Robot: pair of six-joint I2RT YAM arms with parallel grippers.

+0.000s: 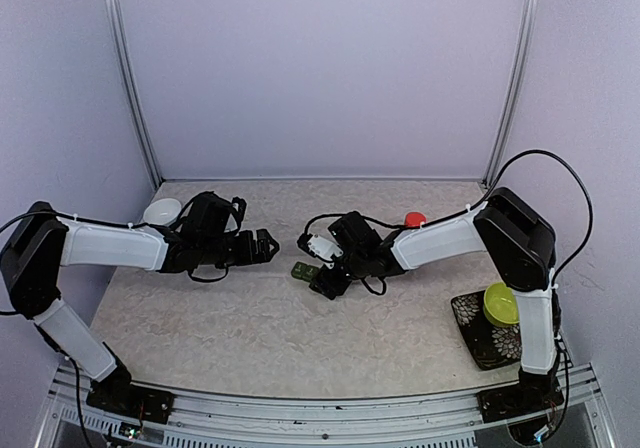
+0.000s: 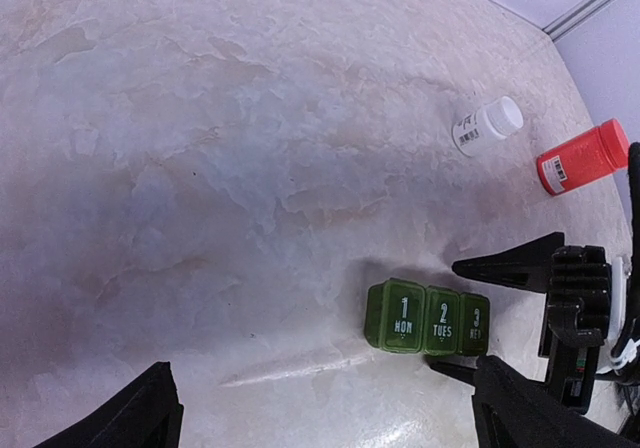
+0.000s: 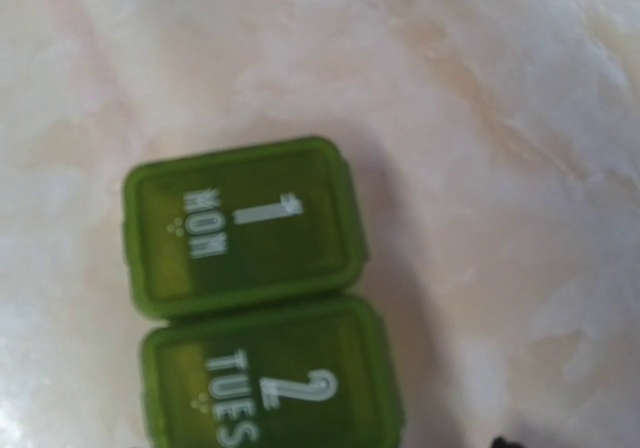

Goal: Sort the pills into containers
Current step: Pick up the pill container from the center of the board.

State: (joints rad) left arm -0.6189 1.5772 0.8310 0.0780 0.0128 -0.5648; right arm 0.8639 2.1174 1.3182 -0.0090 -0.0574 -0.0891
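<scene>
The containers are one small dark green pill box [image 2: 428,318] with lids marked 1 MON, 2 TUES and 3 WED, all shut, lying mid-table [image 1: 305,271]. It fills the right wrist view [image 3: 245,228], seen from close above. My right gripper [image 2: 450,316] is open and straddles the box's WED end, one finger [image 2: 510,263] beyond it and one on the near side, with a gap showing at the far one. To the left of the box my left gripper [image 2: 330,420] hovers, open and holding nothing. No pills are in view.
A white bottle [image 2: 487,126] and a red-orange bottle [image 2: 583,156] stand upright beyond the box. A white bowl [image 1: 162,211] sits at the back left. A lime-green bowl [image 1: 500,303] rests on a dark patterned tray [image 1: 478,340] at the front right.
</scene>
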